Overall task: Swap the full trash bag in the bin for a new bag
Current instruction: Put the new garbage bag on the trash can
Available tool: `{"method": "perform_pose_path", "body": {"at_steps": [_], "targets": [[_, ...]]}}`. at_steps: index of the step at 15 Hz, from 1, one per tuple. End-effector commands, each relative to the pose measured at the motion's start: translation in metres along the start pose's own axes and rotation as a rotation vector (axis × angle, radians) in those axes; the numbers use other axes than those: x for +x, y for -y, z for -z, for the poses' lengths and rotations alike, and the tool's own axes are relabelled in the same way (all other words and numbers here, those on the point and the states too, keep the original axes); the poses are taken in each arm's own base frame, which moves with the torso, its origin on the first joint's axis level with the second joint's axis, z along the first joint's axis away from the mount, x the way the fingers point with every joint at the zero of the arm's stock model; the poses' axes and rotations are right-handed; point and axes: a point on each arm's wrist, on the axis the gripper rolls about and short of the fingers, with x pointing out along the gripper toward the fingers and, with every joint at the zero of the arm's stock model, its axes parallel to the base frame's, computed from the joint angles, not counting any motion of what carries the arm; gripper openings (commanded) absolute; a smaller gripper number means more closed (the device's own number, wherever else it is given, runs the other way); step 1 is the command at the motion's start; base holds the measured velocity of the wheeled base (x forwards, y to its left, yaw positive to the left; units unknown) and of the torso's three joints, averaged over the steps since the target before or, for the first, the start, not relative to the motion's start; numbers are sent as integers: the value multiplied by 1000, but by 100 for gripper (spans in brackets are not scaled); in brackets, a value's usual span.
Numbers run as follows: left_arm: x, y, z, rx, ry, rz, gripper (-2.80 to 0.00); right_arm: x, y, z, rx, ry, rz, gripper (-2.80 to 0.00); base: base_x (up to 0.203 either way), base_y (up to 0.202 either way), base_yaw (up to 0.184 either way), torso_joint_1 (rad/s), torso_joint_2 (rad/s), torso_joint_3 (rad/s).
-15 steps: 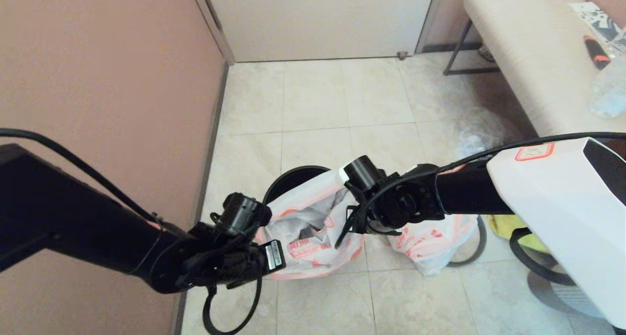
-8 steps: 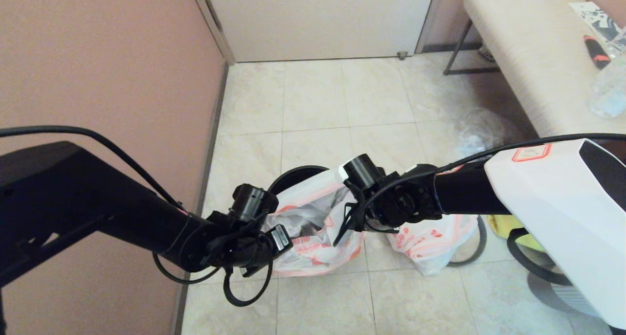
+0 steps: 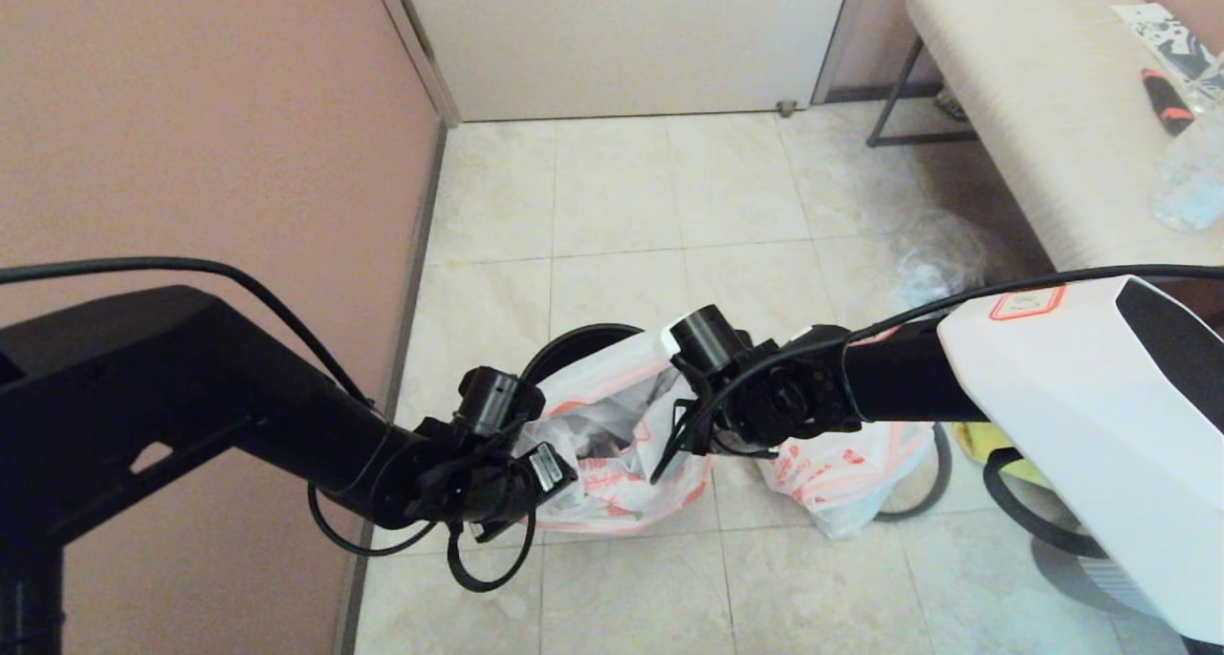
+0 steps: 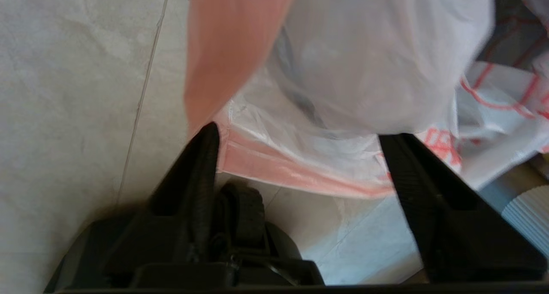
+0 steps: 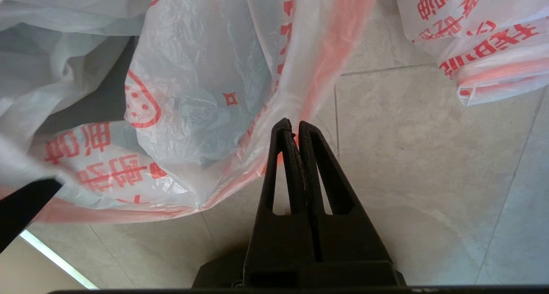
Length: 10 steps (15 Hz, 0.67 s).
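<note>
The new bag (image 3: 612, 445), thin white plastic with red print and an orange-red hem band, hangs over the near side of the black bin (image 3: 572, 346), its mouth loosely open. My right gripper (image 5: 295, 126) is shut on the bag's hem at its right side. At the bag's left side my left gripper (image 4: 301, 133) stands open, with the hem band (image 4: 300, 174) lying loose between its fingers. The full trash bag (image 3: 841, 473) sits on the floor just right of the bin, and it shows beyond my right gripper as the full trash bag (image 5: 484, 40).
A pink wall (image 3: 191, 158) runs close on the left. A grey ring (image 3: 942, 478) and a yellow tote (image 3: 985, 440) lie to the right of the full bag. A clear bag (image 3: 932, 263) lies by the padded bench (image 3: 1033, 110) at the right. Tiled floor extends to the door.
My left gripper has opened and let go of the bag's hem, and the left arm has swung slightly right toward the bin. The right gripper keeps its hold and has hardly moved.
</note>
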Motion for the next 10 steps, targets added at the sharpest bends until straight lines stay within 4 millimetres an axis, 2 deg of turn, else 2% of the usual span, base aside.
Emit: {"method": "perform_pose_path", "body": {"at_steps": [1, 9, 10], "targets": [[10, -2, 0, -9, -3, -12, 0, 1, 0, 1, 2, -3, 4, -280, 0, 0, 0, 0, 0, 0], [40, -2, -9, -28, 75, -7, 0, 6, -3, 1, 6, 8, -4, -280, 0, 0, 0, 0, 0, 0], [43, -2, -9, -26, 81, -15, -280, 5, -3, 1, 6, 9, -7, -280, 0, 0, 0, 0, 0, 0]]}}
